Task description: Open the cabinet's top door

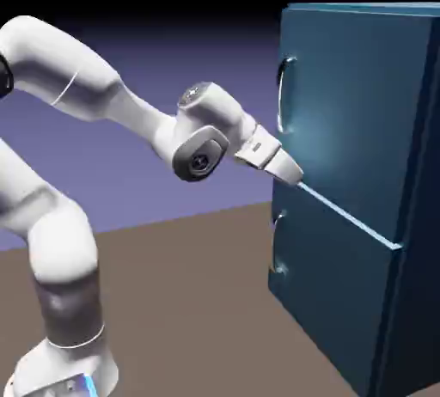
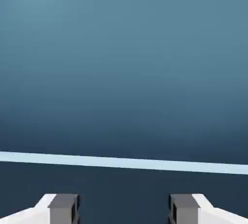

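1. Gripper [image 2: 124, 209] wide open, nothing between fingertips [image 2: 64, 209].
2. Gripper hovers near the pale seam [image 1: 348, 214] below the top door [image 1: 352, 103].
3. Top door closed, on the cabinet's [image 1: 412, 301] upper front.

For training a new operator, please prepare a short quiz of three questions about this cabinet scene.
1. True or false: the white two-finger gripper is holding the curved silver metal handle of the tall teal-blue top door.
2. Multiple choice: what runs between the top door and the shorter dark blue lower door?
A) a wooden shelf
B) a pale light-blue strip
C) a red cable
3. Fill in the blank: in the hand view, the gripper's two grey fingertips stand ____, with nothing held between them.

Key: 1 false; 2 B; 3 apart
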`<state>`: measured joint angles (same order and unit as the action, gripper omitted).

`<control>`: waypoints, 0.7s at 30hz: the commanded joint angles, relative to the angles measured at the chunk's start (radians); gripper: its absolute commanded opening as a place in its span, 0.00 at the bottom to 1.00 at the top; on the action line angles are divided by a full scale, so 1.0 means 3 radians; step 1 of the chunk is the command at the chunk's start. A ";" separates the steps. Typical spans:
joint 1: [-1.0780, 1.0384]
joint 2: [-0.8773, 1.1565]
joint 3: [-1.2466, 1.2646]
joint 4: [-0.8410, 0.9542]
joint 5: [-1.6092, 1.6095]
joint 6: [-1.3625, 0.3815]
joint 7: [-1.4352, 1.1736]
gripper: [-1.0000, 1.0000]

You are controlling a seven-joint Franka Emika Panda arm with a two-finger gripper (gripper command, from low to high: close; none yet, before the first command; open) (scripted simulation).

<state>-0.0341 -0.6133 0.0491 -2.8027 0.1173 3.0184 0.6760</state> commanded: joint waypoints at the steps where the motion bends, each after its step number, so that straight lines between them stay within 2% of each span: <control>1: -0.0057 -0.0054 0.0061 0.0009 0.0145 -0.0023 -0.0080 0.50; 21: -0.1197 -0.1124 0.1274 0.0189 0.3045 -0.0482 -0.1686 0.50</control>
<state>-0.3930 -0.9504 0.4314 -2.7461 1.0308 2.8739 0.1703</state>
